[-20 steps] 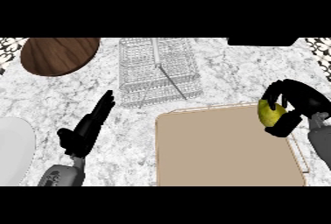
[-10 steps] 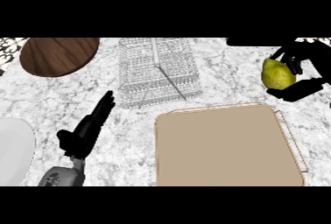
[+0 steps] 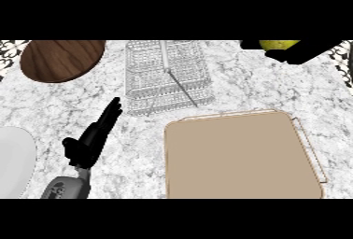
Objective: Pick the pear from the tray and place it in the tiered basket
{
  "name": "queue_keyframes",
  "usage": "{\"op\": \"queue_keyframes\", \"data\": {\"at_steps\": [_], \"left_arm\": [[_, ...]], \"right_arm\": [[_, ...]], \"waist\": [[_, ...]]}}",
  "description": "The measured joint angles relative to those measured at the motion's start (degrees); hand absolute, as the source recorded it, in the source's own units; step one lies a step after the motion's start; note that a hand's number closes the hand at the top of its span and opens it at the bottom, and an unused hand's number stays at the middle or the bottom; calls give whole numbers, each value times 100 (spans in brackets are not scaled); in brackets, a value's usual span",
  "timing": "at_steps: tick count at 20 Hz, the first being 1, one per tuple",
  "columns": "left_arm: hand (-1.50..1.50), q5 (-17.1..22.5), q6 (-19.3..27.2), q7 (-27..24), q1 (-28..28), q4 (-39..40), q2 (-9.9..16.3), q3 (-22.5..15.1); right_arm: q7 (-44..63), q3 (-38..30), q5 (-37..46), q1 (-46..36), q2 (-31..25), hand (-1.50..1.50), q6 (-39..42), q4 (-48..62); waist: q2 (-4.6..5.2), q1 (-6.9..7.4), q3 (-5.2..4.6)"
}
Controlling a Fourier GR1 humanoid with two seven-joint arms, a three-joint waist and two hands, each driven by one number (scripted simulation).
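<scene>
White plate (image 3: 12, 161): at the 9 o'clock edge of the counter, only partly in view.
Left hand (image 3: 88, 142): at about 8 o'clock, resting on the marble counter (image 3: 138, 149) between the white plate and the tray; its fingers are straight and point toward 1 o'clock, thumb out to the side, holding nothing.
Wooden board (image 3: 62, 59): dark, rounded, at 10 o'clock, well apart from the left hand.
Tiered basket (image 3: 165, 77): a white wire frame at 12 o'clock, with a thin rod slanting across it; its lower edge lies just beside the tray's top edge.
Tray (image 3: 241, 158): tan, rounded corners, fills the 4 to 5 o'clock area; nothing lies on it.
Pear (image 3: 278, 44): yellow-green, at 1 o'clock along the upper edge of the view, off the tray and to the right of the tiered basket, not in it; only its lower part shows.
Right hand (image 3: 303, 50): at 1 o'clock, cut by the upper edge; its black fingers are wrapped round the pear on both sides and beneath, grasping it above the counter.
</scene>
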Motion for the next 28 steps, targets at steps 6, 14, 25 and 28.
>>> {"op": "queue_keyframes", "data": {"at_steps": [6,14,25,28], "left_arm": [[0,22,-88,-18,-151,152,-2,95],[0,-82,-17,104,-174,29,-134,13],[0,-42,-180,85,-258,110,-74,129],[0,-46,-200,75,-302,144,-85,147]], "right_arm": [[726,119,167,-1278,650,150,-177,727],[1152,197,451,-2584,1484,150,-552,2033],[520,223,866,-3380,2474,150,-1321,3914],[352,132,852,-3533,2668,150,-1453,4273]], "waist": [[13,35,-3],[31,95,-3],[74,163,-4],[75,164,-4]]}}
